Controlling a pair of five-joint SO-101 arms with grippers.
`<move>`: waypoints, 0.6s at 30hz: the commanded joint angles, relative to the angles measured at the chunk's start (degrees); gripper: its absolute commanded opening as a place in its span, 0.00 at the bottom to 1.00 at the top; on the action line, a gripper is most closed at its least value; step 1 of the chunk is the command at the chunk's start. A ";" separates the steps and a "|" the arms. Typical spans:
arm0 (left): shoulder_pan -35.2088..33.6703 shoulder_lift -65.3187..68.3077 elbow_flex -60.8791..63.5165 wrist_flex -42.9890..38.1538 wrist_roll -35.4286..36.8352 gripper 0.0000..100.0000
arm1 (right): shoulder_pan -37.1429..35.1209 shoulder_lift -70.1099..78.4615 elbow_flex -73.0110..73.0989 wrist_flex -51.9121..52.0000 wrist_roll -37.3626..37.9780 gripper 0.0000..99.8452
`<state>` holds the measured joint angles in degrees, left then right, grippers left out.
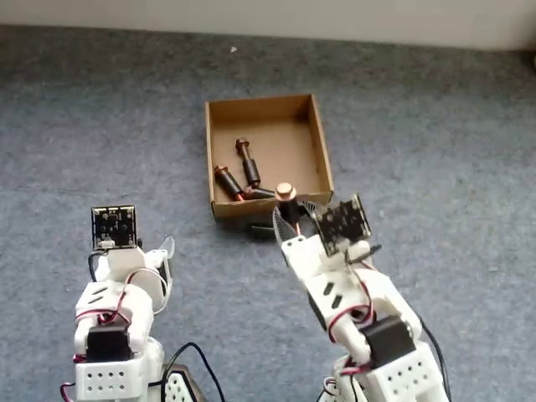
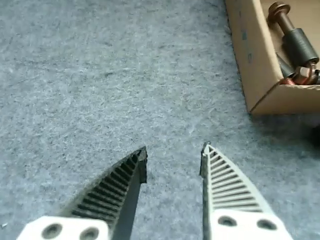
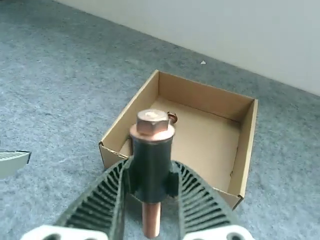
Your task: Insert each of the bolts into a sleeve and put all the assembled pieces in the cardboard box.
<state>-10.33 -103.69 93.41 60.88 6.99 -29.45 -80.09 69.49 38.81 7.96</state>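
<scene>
Right tool grips a sleeve at the near side of the cardboard box

- Right tool: closed around the black sleeve, fingers pressing it from both sides. Sleeve stands upright. A copper bolt runs through it, hex head on top and shank tip showing below.
- Position: held above the worktop, just near of the box's near wall, towards its right corner. Not inside the box.
- Left tool: fingers parted by a moderate gap, nothing between them. It hangs over bare grey worktop, well left of and nearer than the box.
- Cardboard box: open-topped, at centre far. Assembled pieces lie in its near-left part, at least two, each a copper bolt in a dark sleeve. A further one in the near corner is partly hidden.
- A small dark object lies on the worktop just near of the box's near wall; cannot tell what it is.
</scene>
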 commanded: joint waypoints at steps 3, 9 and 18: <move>-1.98 -0.31 3.03 -7.30 -0.97 0.19 | 2.95 21.76 -16.48 -0.48 -0.44 0.00; -1.89 -0.22 3.74 -7.12 -5.36 0.19 | 7.43 38.02 -28.00 -7.52 -0.35 0.00; -1.89 -0.22 3.74 -7.12 -5.63 0.19 | 7.43 54.02 -30.81 -26.68 -0.26 0.00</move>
<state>-11.82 -103.69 96.04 54.90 2.33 -22.59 -28.04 43.12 18.86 7.96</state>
